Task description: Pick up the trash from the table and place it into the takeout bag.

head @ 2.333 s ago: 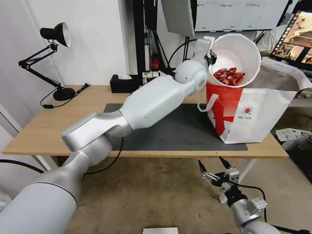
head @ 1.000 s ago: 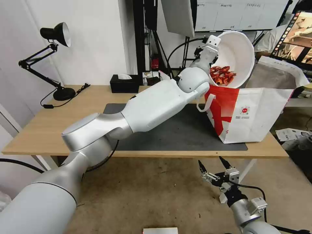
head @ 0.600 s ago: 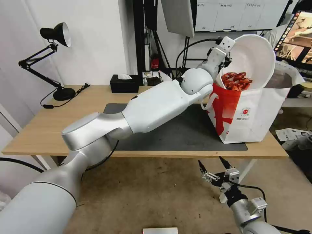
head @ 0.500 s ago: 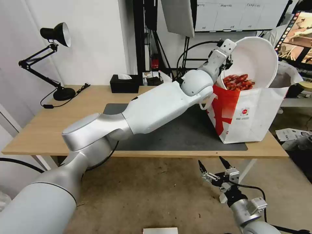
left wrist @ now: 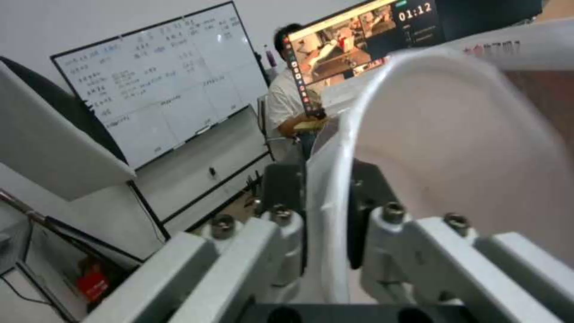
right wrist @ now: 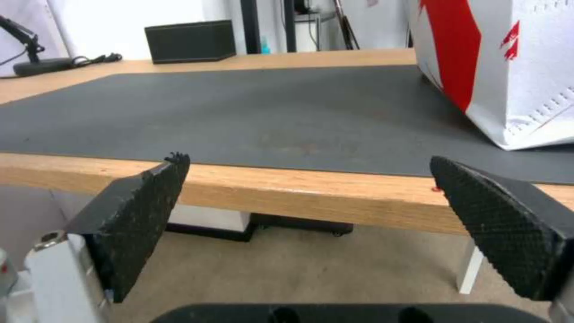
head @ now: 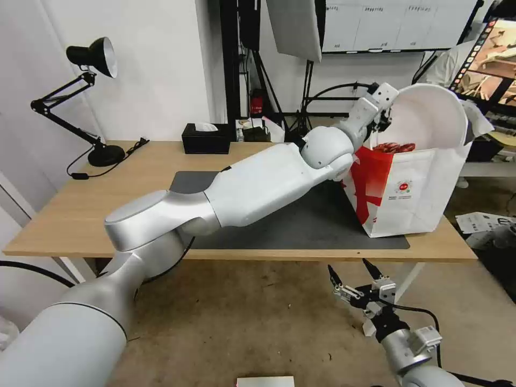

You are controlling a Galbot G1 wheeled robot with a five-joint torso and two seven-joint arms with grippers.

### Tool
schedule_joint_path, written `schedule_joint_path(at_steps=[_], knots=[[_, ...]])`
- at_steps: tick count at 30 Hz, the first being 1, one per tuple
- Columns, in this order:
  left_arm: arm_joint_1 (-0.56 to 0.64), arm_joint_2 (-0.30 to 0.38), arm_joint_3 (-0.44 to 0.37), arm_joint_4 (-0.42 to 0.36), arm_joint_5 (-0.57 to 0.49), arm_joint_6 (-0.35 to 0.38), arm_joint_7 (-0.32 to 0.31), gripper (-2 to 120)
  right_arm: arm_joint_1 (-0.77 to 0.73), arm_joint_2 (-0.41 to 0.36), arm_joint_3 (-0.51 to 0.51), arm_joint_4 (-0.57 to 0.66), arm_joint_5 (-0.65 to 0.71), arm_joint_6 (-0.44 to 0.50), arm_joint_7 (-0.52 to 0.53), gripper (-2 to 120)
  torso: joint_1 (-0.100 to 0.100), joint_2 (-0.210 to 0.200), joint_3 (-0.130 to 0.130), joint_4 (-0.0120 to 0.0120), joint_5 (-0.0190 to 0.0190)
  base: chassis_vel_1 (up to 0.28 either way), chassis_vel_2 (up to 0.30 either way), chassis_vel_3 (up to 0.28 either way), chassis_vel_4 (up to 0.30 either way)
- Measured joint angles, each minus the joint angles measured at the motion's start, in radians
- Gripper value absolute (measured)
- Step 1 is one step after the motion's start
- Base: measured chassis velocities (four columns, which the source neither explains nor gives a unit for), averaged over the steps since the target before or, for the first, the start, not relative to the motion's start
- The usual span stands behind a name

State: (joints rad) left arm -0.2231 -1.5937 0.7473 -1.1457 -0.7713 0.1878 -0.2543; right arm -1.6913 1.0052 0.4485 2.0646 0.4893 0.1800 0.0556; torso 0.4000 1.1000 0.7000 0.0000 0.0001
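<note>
While the right gripper [head: 352, 276] hangs wide open and empty below the table's [head: 64, 215] front edge, the left gripper [head: 385, 114] is letting go of the rim of the tilted bowl [head: 430, 115], sunk partway into the takeout bag [head: 414, 193] at the mat's [head: 301, 226] right end.

You're in an office or lab workroom: a whiteboard [head: 395, 24] covered in writing hangs on the back wall, a black desk lamp [head: 88, 97] stands at the light-wood table's [head: 64, 215] far left corner, and a monitor [head: 486, 59] glows beyond its right end.
</note>
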Motion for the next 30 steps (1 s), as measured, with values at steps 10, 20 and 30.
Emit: schedule_joint_path(at_steps=[10,20,30], knots=[[0.007,0.001,0.008,-0.011,-0.010,0.024,-0.033,58,0.000,0.000,0.000,0.000,0.000,0.000,0.000,100,0.000,0.000,0.000,0.0000,0.0000,0.000,0.000,0.000,0.000],[0.038,0.084,-0.008,-0.114,-0.016,0.031,-0.097,93,0.000,0.000,0.000,0.000,0.000,0.000,0.000,100,0.000,0.000,0.000,-0.0001,-0.0002,0.000,0.000,0.000,0.000],[0.212,0.408,-0.088,-0.450,-0.011,0.040,-0.188,100,0.000,0.000,0.000,0.000,0.000,0.000,0.000,100,0.000,0.000,0.000,0.0003,-0.0006,0.000,0.000,0.000,0.000]])
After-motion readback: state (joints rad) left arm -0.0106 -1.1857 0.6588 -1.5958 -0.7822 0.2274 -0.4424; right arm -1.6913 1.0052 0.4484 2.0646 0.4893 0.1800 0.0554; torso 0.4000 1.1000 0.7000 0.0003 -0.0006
